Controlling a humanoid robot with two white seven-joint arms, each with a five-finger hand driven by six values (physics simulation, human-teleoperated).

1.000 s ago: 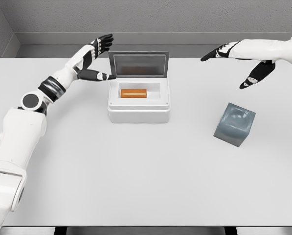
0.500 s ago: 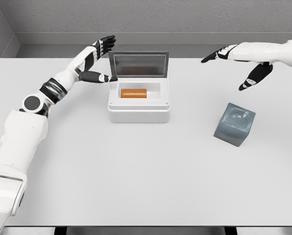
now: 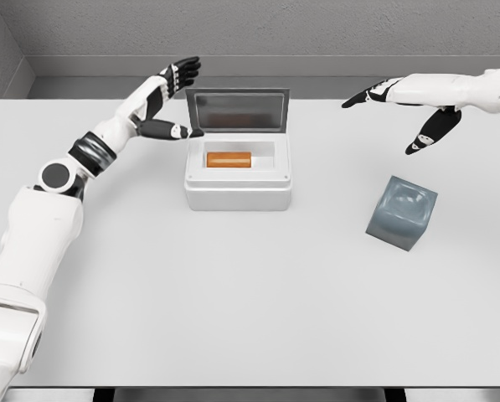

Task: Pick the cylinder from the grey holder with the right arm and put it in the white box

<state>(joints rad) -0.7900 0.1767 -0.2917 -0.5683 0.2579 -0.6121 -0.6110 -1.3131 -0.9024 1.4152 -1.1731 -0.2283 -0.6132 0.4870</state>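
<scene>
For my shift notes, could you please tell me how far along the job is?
Done: the orange cylinder lies in the open white box; the grey holder looks empty. In hand: nothing; right hand open above the table, left hand open beside the lid. Left: apparently nothing.

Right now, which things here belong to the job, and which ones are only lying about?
Job: cylinder, lying in the white box; grey holder; right hand, open.
Not the job: left hand, open by the lid; table.
</scene>
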